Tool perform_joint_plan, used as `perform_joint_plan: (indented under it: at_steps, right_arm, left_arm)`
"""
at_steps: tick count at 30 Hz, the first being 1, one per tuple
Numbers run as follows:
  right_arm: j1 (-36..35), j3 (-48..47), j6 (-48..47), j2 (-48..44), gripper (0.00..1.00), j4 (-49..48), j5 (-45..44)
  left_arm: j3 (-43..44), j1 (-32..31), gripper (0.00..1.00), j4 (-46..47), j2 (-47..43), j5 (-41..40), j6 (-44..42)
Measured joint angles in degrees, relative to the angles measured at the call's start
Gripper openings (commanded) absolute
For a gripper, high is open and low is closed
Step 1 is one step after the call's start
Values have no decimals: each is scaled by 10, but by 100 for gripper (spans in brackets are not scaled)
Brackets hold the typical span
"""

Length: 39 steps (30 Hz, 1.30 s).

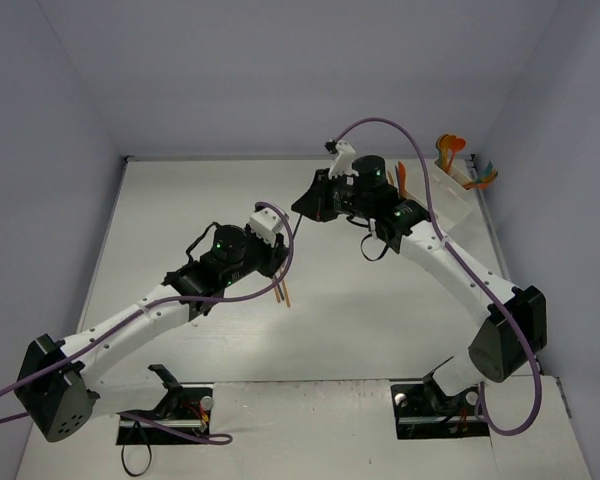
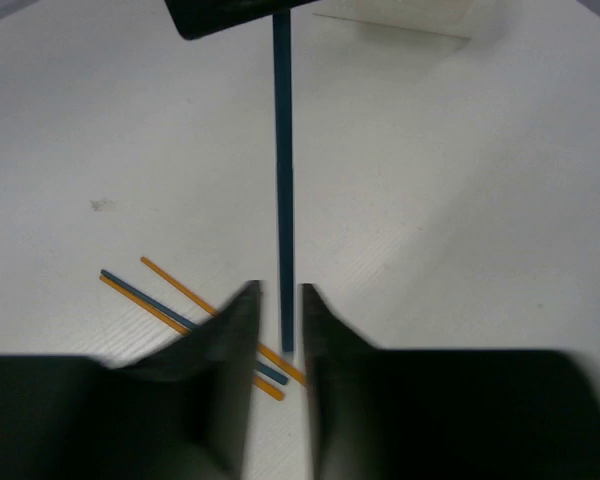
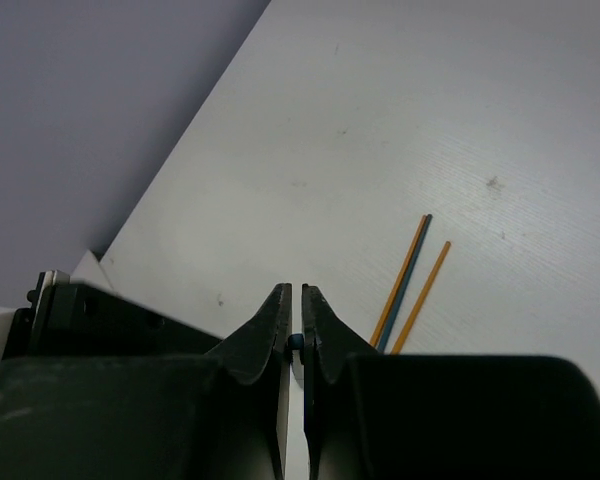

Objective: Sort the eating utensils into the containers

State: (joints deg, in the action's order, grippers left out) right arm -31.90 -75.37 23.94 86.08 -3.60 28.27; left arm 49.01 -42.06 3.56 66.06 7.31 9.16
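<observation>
A thin dark blue utensil (image 2: 283, 180) spans the gap between my two grippers above the table. My right gripper (image 3: 296, 290) is shut on its far end (image 3: 295, 342); in the left wrist view it shows as a dark shape (image 2: 230, 15) at the top. My left gripper (image 2: 278, 290) is open, its fingers standing on either side of the near end with a small gap on each side. Three more thin utensils, two orange and one dark blue (image 1: 281, 291), lie on the table below. The white containers (image 1: 458, 190) stand at the back right, holding orange utensils (image 1: 450, 145).
A teal utensil (image 1: 487, 172) pokes out of the containers by the right wall. An orange one (image 1: 402, 175) stands just behind the right arm. A translucent container wall (image 2: 400, 15) shows beyond the right gripper. Purple cables loop over both arms.
</observation>
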Motion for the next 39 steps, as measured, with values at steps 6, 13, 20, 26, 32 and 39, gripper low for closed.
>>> perform_joint_plan:
  at_steps: [6, 13, 20, 26, 32, 39]
  right_arm:
    - [5, 21, -19, -32, 0, 0, -47]
    - [108, 51, -36, -101, 0, -1, -121]
    - [267, 61, -51, -144, 0, -4, -190]
    - [362, 81, -52, -146, 0, -15, -230]
    - [392, 101, -51, -139, 0, -27, -250]
    - [402, 147, -42, -120, 0, -84, -256]
  left_arm:
    - [0, 0, 66, 2, 7, -24, 17]
    - [-1, 0, 68, -4, 21, -90, 77]
    - [-14, 10, 71, -34, 38, -145, 175]
    - [-23, 32, 71, -75, 46, -155, 228]
    - [-29, 45, 71, -96, 46, -154, 250]
    - [-40, 55, 71, -106, 46, -148, 261]
